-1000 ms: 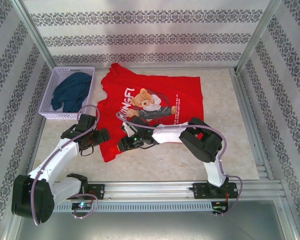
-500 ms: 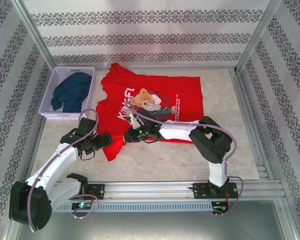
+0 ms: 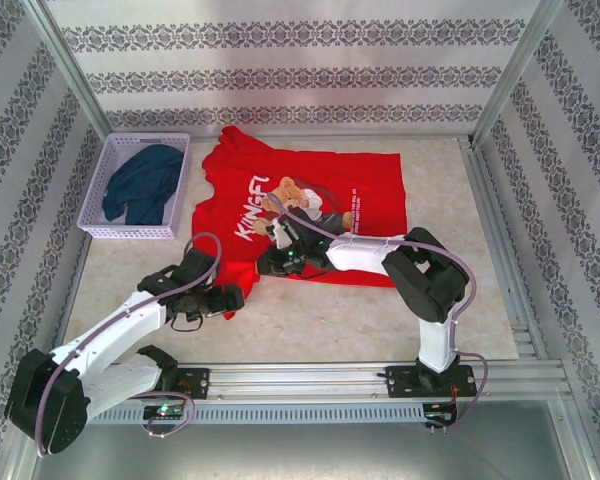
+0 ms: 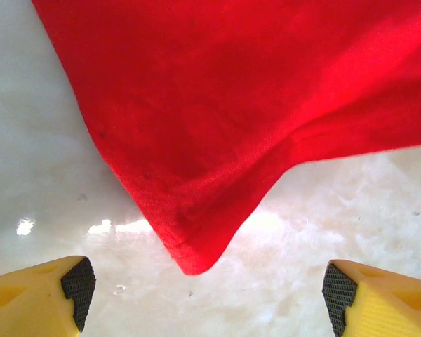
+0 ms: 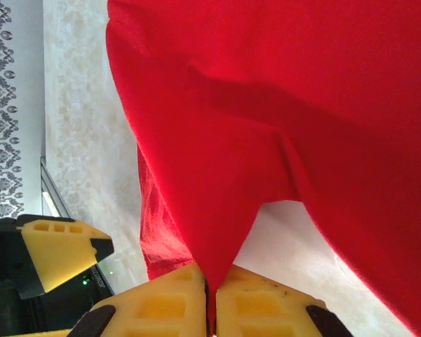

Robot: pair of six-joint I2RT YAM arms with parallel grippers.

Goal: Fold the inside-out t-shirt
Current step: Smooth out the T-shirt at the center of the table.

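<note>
While right pincer (image 5: 212,298) pinches t-shirt (image 3: 365,185) fold, left pincer (image 4: 207,286) gapes wide, just short of hem corner.

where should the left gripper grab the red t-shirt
Take the t-shirt by its pointed near corner, coming in low from the robot's side. The tip points at the open left gripper, roughly centred between its jaws, with bare table either side.

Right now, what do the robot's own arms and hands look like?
The left arm and right arm are white tubular links with bulky black joints, each with a looping pale lilac cable. The left hand has blocky yellow fingers with black ribbed pads; the right hand has matching yellow fingers.
</note>
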